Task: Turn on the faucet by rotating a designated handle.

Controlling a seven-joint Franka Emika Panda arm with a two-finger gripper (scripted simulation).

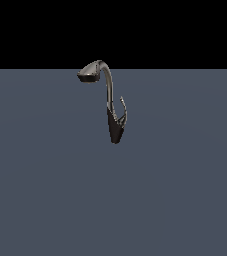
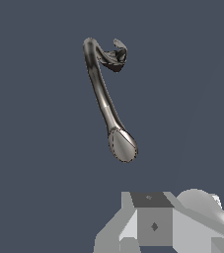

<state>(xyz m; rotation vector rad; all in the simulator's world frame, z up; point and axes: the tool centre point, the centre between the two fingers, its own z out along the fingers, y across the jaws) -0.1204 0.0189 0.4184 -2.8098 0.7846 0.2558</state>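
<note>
A flat slate-grey floor (image 1: 45, 200) fills the lower three quarters of the exterior view under a black band. On it, just above the frame's centre, stands the small dark metallic faucet (image 1: 108, 95): a tapered blackish base low down, a tall curved grey neck, and a flattened spout head at the upper left of the fixture. The thin, curved, silvery-grey handle (image 1: 123, 111) branches off the base on the exterior view's right, far shorter than the neck.

In the wrist view the faucet (image 2: 102, 96) runs from the upper middle towards the centre, and the handle (image 2: 119, 49) curls near the top of the frame. Pale grey blocks of the gripper (image 2: 155, 225) sit at the bottom edge; its fingertips are out of frame, so whether it is released or clenched cannot be told. It holds nothing visible and is well apart from the faucet.

The handle looks rigid, smooth and probably slippery, likely pivoting at the base. Pushing or hooking near its free tip should give the best leverage; the thick neck beside it is to be avoided. Bare floor surrounds the faucet in every direction, leaving generous room for approach.
</note>
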